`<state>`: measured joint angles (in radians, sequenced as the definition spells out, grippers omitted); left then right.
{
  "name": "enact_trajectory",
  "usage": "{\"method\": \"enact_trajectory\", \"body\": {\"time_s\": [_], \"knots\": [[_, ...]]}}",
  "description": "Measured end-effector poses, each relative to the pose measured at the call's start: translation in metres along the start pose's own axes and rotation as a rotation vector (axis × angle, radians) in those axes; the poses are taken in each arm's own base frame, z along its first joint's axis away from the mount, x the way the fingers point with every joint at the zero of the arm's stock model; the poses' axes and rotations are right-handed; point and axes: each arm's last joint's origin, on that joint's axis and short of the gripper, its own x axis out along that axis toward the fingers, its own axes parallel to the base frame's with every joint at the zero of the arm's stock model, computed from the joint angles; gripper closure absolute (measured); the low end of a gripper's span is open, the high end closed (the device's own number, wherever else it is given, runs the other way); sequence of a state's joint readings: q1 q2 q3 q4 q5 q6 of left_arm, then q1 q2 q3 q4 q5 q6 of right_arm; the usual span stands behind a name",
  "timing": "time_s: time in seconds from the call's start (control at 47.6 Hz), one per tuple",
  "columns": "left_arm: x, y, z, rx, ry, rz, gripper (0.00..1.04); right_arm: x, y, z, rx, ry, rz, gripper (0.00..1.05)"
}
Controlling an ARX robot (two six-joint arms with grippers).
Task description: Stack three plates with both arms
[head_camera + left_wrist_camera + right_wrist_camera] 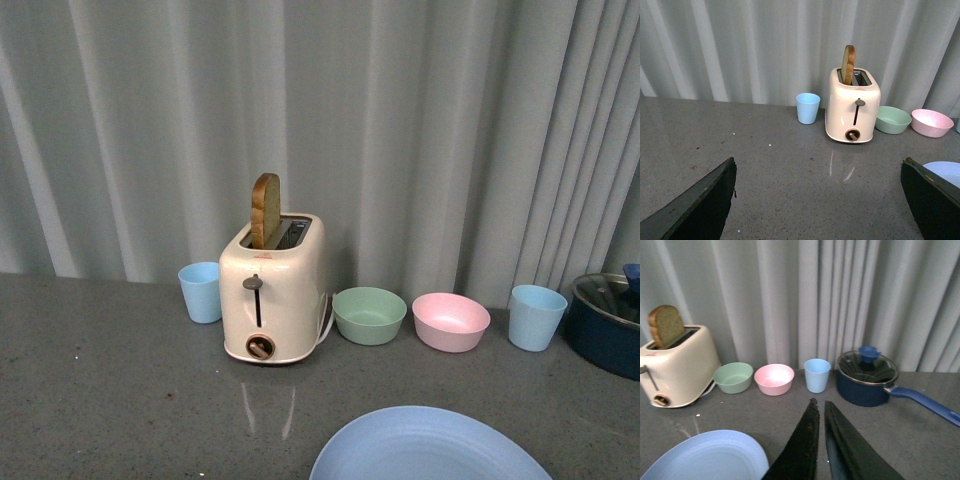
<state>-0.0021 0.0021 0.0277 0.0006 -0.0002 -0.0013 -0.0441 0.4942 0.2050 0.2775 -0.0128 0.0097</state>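
No legible text is seen; a small red mark is borne by the toaster [272, 290] near its top edge, too blurred to read.

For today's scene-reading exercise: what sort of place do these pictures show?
Probably a mock kitchen counter: a toaster with a slice of bread up, a lidded blue saucepan, and bowls and cups on a grey worktop before a curtain.

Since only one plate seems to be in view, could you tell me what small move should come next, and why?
Probably open the right gripper and ease it toward the light blue plate: its fingers sit nearly closed, holding nothing, just beside the plate. The left gripper is spread wide, further off.
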Motion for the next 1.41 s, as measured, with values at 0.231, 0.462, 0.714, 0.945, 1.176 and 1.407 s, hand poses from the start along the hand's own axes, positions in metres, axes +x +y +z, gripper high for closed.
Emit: {"method": "enact_trajectory", "body": {"time_s": [0.231, 0.462, 0.714, 0.945, 1.176, 1.407], "knots": [[0.0, 0.0, 0.0, 0.0, 0.0, 0.0, 0.07, -0.01, 0.005, -0.019, -0.007, -0.007, 0.028, 1.02], [0.0, 0.0, 0.0, 0.0, 0.0, 0.0, 0.07, -0.017, 0.004, -0.03, -0.007, -0.009, 0.029, 1.02], [0.0, 0.0, 0.0, 0.0, 0.0, 0.0, 0.07, -0.023, 0.004, -0.039, -0.007, -0.009, 0.029, 1.02], [0.0, 0.0, 0.0, 0.0, 0.0, 0.0, 0.07, -0.029, 0.004, -0.048, -0.007, -0.017, 0.029, 1.02], [0.0, 0.0, 0.0, 0.0, -0.001, 0.0, 0.07, -0.038, 0.004, -0.05, -0.008, -0.014, 0.029, 1.02], [0.0, 0.0, 0.0, 0.0, -0.001, 0.0, 0.07, -0.038, 0.004, -0.05, -0.009, -0.013, 0.029, 0.9]]}}
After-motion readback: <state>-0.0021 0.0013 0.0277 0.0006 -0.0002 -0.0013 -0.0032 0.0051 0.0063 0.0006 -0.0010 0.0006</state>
